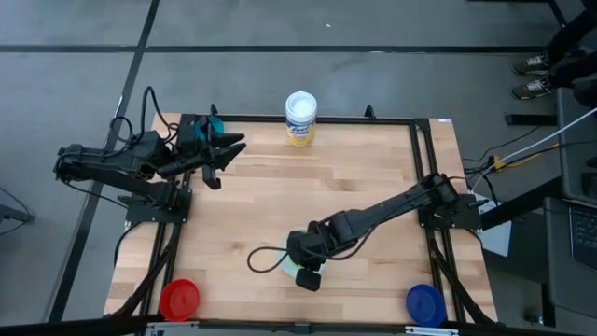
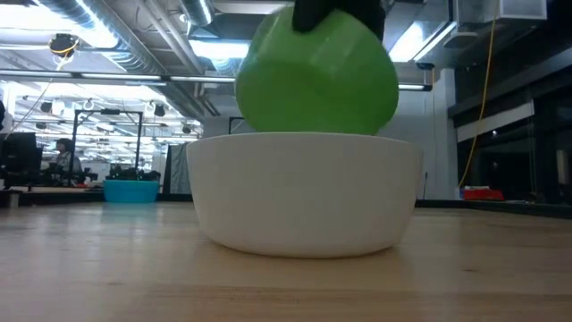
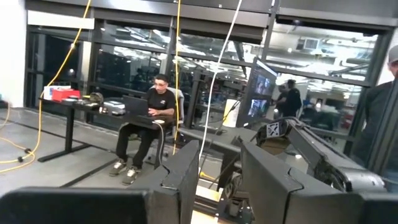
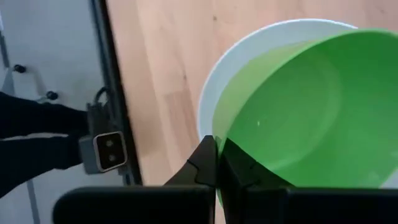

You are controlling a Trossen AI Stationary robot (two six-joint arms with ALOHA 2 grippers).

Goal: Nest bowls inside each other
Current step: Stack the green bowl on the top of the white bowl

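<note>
A green bowl hangs tilted over the larger white bowl, which stands on its base near the table's middle front. My right gripper is shut on the green bowl; in the high view that gripper covers both bowls. A teal bowl sits at the far left, a red bowl at the near left corner and a dark blue bowl at the near right. My left gripper waits open above the far left, beside the teal bowl. My right gripper pinches the green bowl's rim, one finger inside the bowl and one outside its wall. The fingers come slanting down from the table's right. The bowl is tilted, its lower part sunk behind the white bowl's rim; whether the two bowls touch, I cannot tell.
A white-and-yellow canister stands at the far edge, middle. A black cable loop hangs over the wood from the left of my right gripper. Bare wood spreads across the table's middle. People sit at desks in the room beyond.
</note>
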